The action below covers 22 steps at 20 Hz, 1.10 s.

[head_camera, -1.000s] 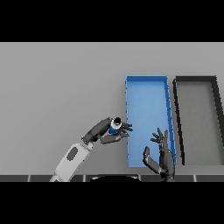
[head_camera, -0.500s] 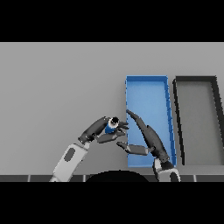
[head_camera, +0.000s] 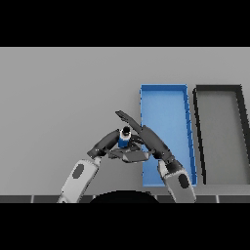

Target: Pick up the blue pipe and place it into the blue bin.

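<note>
Two hands: both meet at the blue pipe, just left of the blue bin's left wall, low in the head view.
Blue pipe [head_camera: 124, 138]: small, blue body with a dark end facing up; held above the grey table [head_camera: 63, 97], outside the bin, close to its left wall.
Left hand [head_camera: 108, 144]: comes in from the lower left; its fingers are curled round the pipe from the left side.
Right hand [head_camera: 146, 139]: comes up from the lower edge over the bin's near end; its fingers are stretched out straight, reaching left past the pipe, the thumb lying flat just under it. Whether it touches the pipe, I cannot tell.
Blue bin [head_camera: 184, 132]: long, open tray right of the hands.
Black bin [head_camera: 197, 132]: just beside the blue one, on its right.
</note>
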Available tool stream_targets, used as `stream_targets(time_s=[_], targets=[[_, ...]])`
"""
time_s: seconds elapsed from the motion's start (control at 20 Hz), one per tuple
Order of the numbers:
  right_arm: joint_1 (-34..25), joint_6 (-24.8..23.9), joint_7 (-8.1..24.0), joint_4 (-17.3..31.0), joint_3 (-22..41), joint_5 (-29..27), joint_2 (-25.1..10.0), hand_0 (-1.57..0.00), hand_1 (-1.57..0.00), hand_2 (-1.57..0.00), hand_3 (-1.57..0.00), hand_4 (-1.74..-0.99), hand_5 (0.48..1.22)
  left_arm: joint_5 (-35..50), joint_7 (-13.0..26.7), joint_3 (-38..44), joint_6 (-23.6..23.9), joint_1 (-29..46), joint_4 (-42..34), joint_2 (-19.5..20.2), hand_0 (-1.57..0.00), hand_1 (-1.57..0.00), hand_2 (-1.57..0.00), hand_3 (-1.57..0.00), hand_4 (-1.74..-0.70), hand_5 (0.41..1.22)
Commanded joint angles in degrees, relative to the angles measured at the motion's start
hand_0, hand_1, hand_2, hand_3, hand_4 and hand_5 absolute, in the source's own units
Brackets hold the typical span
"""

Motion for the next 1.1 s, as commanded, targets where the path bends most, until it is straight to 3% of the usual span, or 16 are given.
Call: stream_targets(time_s=[0.0,0.2,0.3,0.45,0.6,0.7,0.8,1.05], targets=[[-1.34,0.36,1.31,0.06,-0.48,-0.46,-0.19,-0.02,-0.03,-0.08,0.00,-1.196,0.526,-0.57,-0.46,0.48,0.29,0.34,0.08,0.35,-1.57,-1.57,-1.57,-1.57,-1.47,1.221],[-6.02,2.00,3.98,3.13,-0.58,-1.74,0.33,-0.07,-0.11,-0.17,-0.04,-1.204,0.497,-2.24,0.25,1.04,-0.13,0.61,0.12,0.03,-1.57,-1.57,-1.57,-1.57,-1.47,1.221],[-7.22,2.89,3.75,4.57,-1.02,-2.52,0.29,-0.32,-0.36,-0.38,-0.24,-1.278,0.485,-2.38,-0.44,1.44,-0.80,0.87,0.22,-0.21,-1.57,-1.57,-1.57,-1.57,-1.52,1.221],[-9.61,2.89,3.44,6.31,-1.07,-2.65,1.35,-0.88,-0.88,-0.91,-0.76,-1.467,0.518,-3.58,3.06,1.06,-0.85,0.71,-0.34,-0.66,-1.57,-1.57,-1.57,-1.57,-1.62,1.221],[-8.88,2.23,3.01,6.40,-0.60,-3.72,2.97,-1.22,-1.22,-1.23,-1.02,-1.581,0.650,-2.45,2.47,1.83,-1.53,1.21,0.00,-2.12,-1.57,-1.57,-1.57,-1.52,-1.68,1.221],[-8.58,1.46,1.42,7.14,-0.08,-4.63,3.15,-1.34,-1.34,-1.35,-1.19,-1.628,0.856,-1.10,0.82,2.54,-2.80,1.89,-0.18,-2.38,-1.57,-1.57,-1.57,-1.50,-1.70,1.221],[-9.26,0.61,0.72,7.81,0.51,-4.01,2.90,-1.43,-1.43,-1.43,-1.30,-1.665,0.987,-0.87,1.06,2.87,-3.54,2.23,-0.42,-2.56,-1.57,-1.57,-1.57,-1.46,-1.71,1.221],[-8.86,-1.35,-2.97,8.09,2.20,-3.67,1.65,-1.52,-1.52,-1.53,-1.48,-1.716,1.144,-3.01,1.91,3.57,-3.91,2.01,-0.53,-3.47,-1.57,-1.57,-1.57,-1.43,-1.73,1.221]])
